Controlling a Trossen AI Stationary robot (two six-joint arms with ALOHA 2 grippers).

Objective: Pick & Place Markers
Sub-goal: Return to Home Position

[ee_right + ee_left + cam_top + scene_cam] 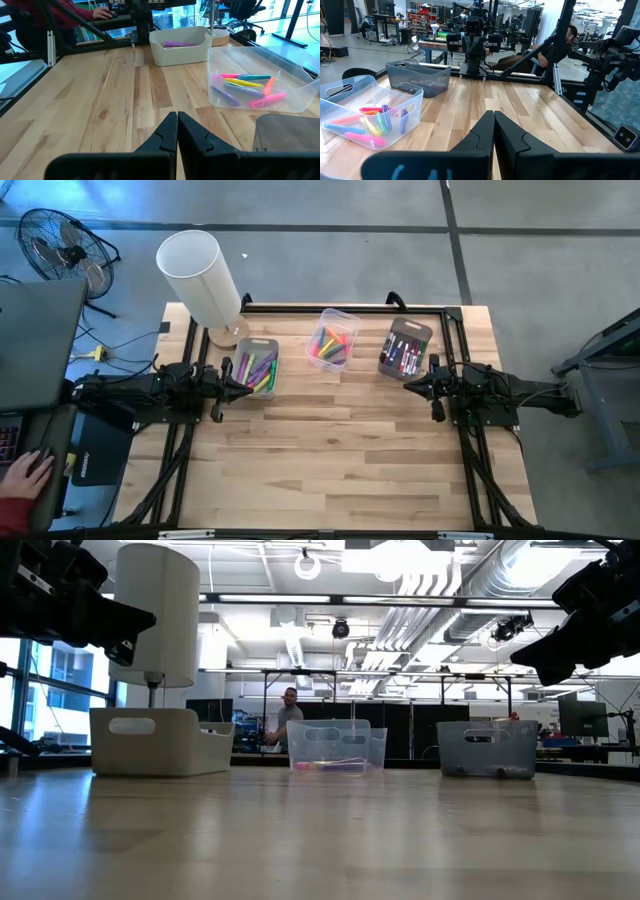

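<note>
The left pincer [493, 116] is closed tight, its two dark fingers pressed flat together with nothing between them. It hangs over the bench [340, 460] at about 9 o'clock, its nose just beside the white bin [258, 343]. The right pincer [177, 116] is the same, closed and empty, at about 3 o'clock and near the dark bin [411, 327]. The markers [331, 347] lie inside the three bins lined up along the bench's 12 o'clock side. There is a yellow, green, pink and purple lot in the white bin at 11 o'clock, and pinks, orange and yellow in the clear bin [341, 314] at 12. A darker bunch with red and pale caps sits in the dark bin at 1 o'clock. I can see no marker loose on the boards, so the sorting looks finished to me. All that seems left is for the two arms to settle at their own sides. I cannot count the markers, since they overlap in every bin. In the dark bin the colours are hard to tell apart. From bench height the white bin's solid wall hides what is in it. The tall white cylinder [198, 270] at the 11 o'clock corner covers a patch of bench, and I cannot say what, if anything, lies behind it. A person's hand [28, 473] rests off the bench beyond 9 o'clock.
</note>
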